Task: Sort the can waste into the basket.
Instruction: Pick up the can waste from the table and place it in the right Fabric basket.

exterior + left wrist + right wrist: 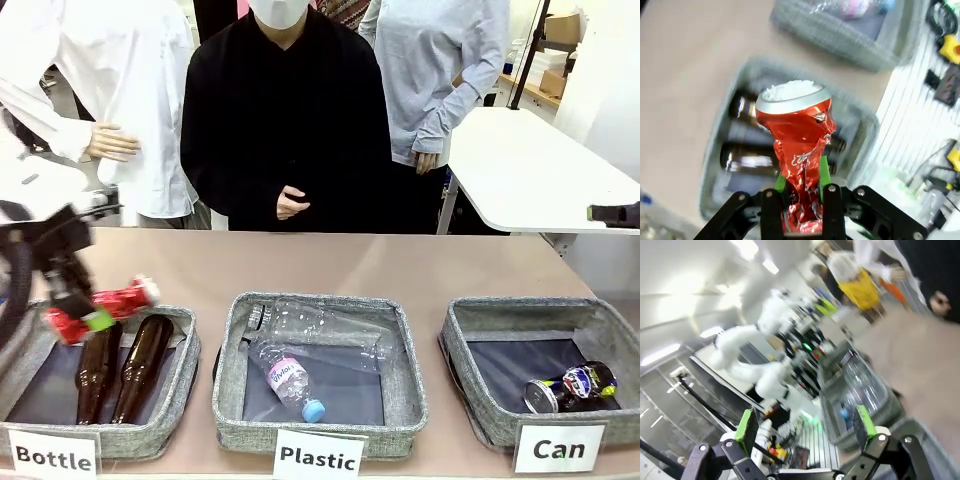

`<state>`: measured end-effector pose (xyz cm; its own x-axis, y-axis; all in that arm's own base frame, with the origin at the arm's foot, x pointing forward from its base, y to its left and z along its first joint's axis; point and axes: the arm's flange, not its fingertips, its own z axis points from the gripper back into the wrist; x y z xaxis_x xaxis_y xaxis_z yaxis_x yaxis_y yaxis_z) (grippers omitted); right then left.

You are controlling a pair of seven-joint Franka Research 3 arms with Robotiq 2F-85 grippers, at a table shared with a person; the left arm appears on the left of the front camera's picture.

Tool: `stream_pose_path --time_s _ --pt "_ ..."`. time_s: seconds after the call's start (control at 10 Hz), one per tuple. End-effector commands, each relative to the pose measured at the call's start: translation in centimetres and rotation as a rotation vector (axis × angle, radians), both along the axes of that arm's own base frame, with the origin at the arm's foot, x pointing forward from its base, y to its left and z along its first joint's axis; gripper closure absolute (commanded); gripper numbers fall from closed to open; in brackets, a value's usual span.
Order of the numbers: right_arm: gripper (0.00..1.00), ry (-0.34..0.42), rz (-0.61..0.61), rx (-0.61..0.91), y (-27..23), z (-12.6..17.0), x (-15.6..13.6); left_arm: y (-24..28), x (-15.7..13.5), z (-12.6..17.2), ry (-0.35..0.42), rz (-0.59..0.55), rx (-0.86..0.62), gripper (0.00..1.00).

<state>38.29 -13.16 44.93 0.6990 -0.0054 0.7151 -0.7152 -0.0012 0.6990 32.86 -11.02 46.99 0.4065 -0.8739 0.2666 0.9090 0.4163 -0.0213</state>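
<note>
Spanning a tan table [330, 262] – three grey bins, left claw [801, 200] clamping red can [800, 145], right claw [807, 427] spread, empty

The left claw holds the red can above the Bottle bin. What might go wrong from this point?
1. The left claw grips the squeezed middle of the crushed red can, so the can may slip and fall among the brown bottles.
2. The Can basket sits at the far end of the row, past the Plastic bin, so the carry is long and the can may drop there.
</note>
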Motion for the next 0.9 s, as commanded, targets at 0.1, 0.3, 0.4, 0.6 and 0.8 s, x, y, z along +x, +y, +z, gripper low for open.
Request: stream_pose_path --time_s 0.1,0.3,0.4,0.6,0.8 --pt "0.0 0.174 -0.032 -0.289 -1.7 4.2 -5.3 -13.5 0.3 2.2 -0.172 -0.208 -0.045 0.75" --pt "0.0 0.172 -0.151 -0.368 -6.7 5.7 -8.3 -21.6 0.2 2.3 -0.23 -0.289 -0.043 0.75" --pt "0.0 0.195 -0.214 -0.436 -8.9 5.9 -9.8 -26.0 0.9 3.0 -0.281 -0.335 -0.036 0.75" --pt "0.0 0.233 -0.299 -0.502 -13.3 5.4 -13.5 -35.7 2.1 3.3 -0.367 -0.427 -0.036 0.75" --pt "0.0 0.291 -0.407 -0.505 -16.8 3.5 -16.3 -44.5 3.8 2.9 -0.407 -0.443 -0.08 0.75"
